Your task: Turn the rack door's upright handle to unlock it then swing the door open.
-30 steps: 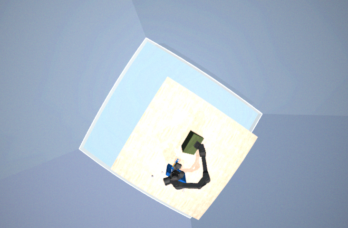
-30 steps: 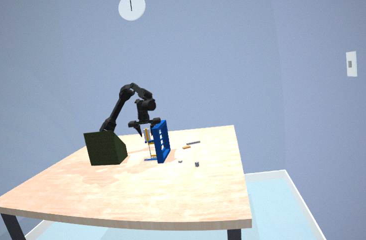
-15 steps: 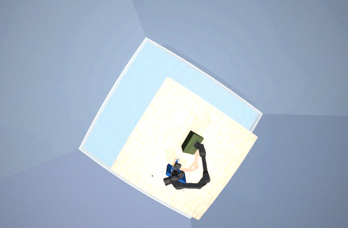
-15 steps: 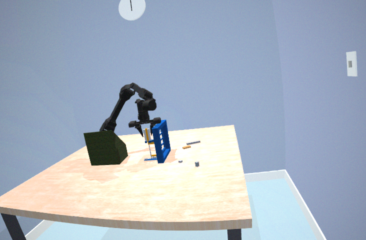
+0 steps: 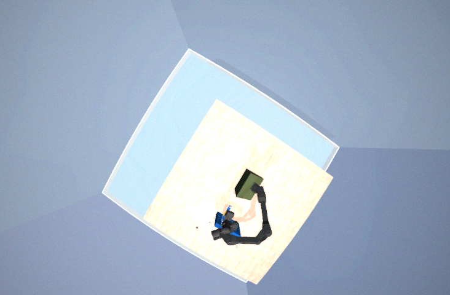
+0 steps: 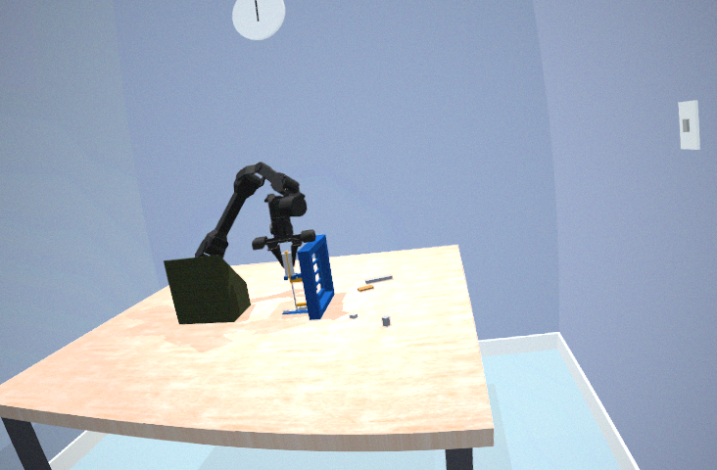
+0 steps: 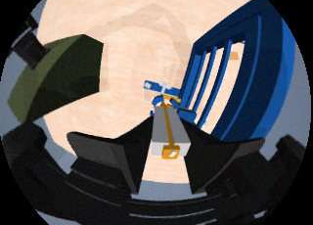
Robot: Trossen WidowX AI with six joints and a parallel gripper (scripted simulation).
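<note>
Both fingers of the end effector (image 5: pixel 227 224) (image 6: pixel 288 267) (image 7: pixel 169 132) look clamped on the upright handle (image 6: pixel 286 260) (image 7: pixel 171 132), blue rack (image 5: pixel 217 220) (image 6: pixel 310 288) (image 7: pixel 269 59) beside them; unlocking is unclear, release remains.

Top: overhead, facing down, far. Exterior: farther off, facing across pale wooden counter (image 5: pixel 201 163) (image 6: pixel 314 376); both share it. Wrist: close, looking past black claw (image 5: pixel 228 225) (image 6: pixel 288 268) (image 7: pixel 164 119).

The black arm (image 5: pixel 264 210) curves from the green block (image 5: pixel 250 184) over blue parts (image 5: pixel 217 220).
</note>
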